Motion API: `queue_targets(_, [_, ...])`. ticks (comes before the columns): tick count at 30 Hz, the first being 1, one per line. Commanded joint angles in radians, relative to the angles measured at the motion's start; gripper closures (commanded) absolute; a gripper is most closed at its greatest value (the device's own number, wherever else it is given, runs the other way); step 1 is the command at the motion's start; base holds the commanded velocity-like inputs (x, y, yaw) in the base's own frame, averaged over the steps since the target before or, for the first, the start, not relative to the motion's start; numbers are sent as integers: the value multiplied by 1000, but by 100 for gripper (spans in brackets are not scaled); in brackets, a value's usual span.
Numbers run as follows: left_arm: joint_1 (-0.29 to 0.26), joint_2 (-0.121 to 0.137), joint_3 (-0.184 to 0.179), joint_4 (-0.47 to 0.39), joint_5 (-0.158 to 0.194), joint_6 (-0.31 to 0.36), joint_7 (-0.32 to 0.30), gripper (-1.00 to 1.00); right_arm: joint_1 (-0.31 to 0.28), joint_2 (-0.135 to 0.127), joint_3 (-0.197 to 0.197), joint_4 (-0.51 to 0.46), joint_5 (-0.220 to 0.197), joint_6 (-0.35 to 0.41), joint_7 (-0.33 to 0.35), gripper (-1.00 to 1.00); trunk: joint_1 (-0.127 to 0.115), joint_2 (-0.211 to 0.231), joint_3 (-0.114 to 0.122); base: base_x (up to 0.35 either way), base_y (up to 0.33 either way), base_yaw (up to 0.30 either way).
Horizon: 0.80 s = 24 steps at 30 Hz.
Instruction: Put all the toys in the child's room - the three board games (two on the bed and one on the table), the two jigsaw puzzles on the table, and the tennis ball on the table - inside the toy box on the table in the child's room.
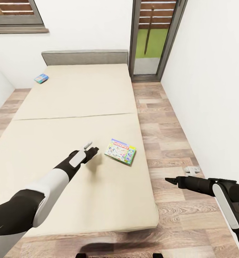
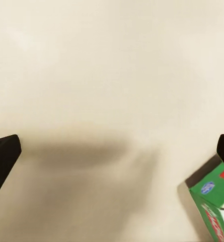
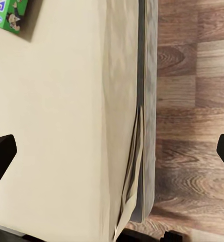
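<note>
Head view: left end effector (image 1: 91,150) hovering spread over bed (image 1: 55,200), just beside Monopoly board game (image 1: 120,151) lying flat near bed's right edge; likely light, stiff, best pinched across an edge. Right end effector (image 1: 168,180) spread over floor (image 1: 169,107).

A glass door (image 1: 153,37) stands beyond the wood-plank floor (image 1: 169,143), with perhaps a window (image 1: 15,16) further left.

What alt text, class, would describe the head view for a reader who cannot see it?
A beige bed holds two board games: a green Monopoly box near the left gripper, and a blue box by the headboard. The right gripper hangs over the wood floor.
</note>
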Motion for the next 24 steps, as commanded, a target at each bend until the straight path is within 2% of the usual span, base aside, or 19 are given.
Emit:
queue_targets(1, [1,1,-6,-1,17,2,6,-100,-1,0,-1,0,8,4,10,-100,1,0,-2,0,0,0])
queue_targets(24, [-1,9,-5,-1,18,1,5,-100,0,-1,-2,-2,5,4,10,-100,1,0,-40,0,0,0])
